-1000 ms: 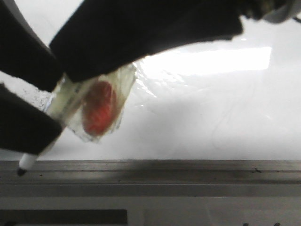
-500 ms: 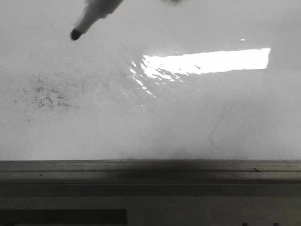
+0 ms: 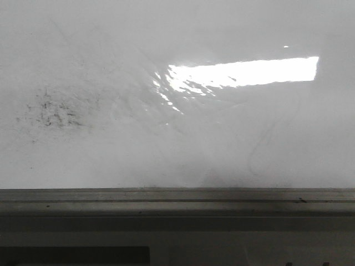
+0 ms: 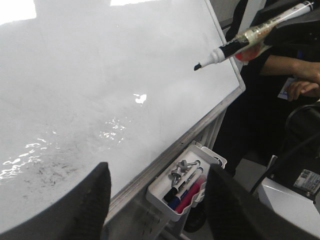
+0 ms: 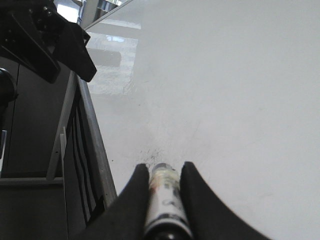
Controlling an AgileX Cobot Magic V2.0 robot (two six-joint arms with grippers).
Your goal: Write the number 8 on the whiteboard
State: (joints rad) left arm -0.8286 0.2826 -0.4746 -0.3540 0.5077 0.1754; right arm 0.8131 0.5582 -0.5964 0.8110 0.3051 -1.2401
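The whiteboard [image 3: 183,138] fills the front view, glossy white, with a bright rectangular reflection [image 3: 244,72] near its upper right and a patch of faint black specks [image 3: 52,113] at the left. No figure eight can be made out on it in any view. A grey metal ledge [image 3: 177,202] runs along the board's lower edge.

The right end effector [image 5: 162,192] is clenched on a marker [image 5: 164,200], its two dark fingers [image 5: 131,200] pressed against the barrel on both sides. In the left wrist view the marker's black tip [image 4: 198,66] is in the air, apart from the board's surface, near the board's framed edge.

The left end effector [image 4: 157,200] is released: its two dark fingers [image 4: 87,205] stand wide apart with nothing between them. Beyond them a small white tray [image 4: 187,187] hangs off the ledge, holding spare markers [image 4: 186,182].
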